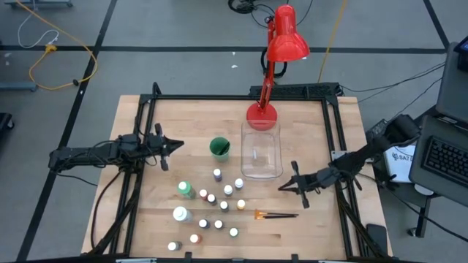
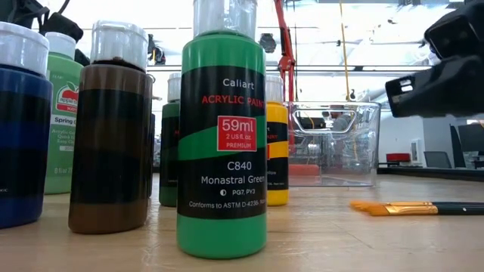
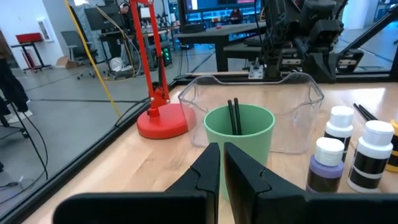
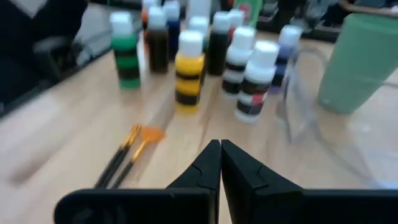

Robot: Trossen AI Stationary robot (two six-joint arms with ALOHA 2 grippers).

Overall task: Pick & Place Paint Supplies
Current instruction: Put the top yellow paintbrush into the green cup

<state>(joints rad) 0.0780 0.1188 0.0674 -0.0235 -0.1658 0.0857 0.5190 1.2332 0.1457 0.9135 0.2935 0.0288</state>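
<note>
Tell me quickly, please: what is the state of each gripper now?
Left gripper: shut, holding nothing, beside the green cup.
Right gripper: shut, holding nothing, near the brushes.

Counter [image 1: 146, 212], high view. Lamp [image 1: 262, 113] base at the far edge, centre. Bin [image 1: 261, 151] just in front of the lamp base. Cup [image 1: 219, 148] beside the bin, on the left-arm side; two brushes in the cup [image 3: 234, 116] stand upright. Paint bottles [image 1: 210, 199] clustered in front of cup and bin, toward the near edge. Two brushes on the counter [image 1: 275, 215] lie flat to the right of the bottles, near the right gripper [image 1: 284, 186]. Left gripper [image 1: 179, 145] left of the cup.
</note>
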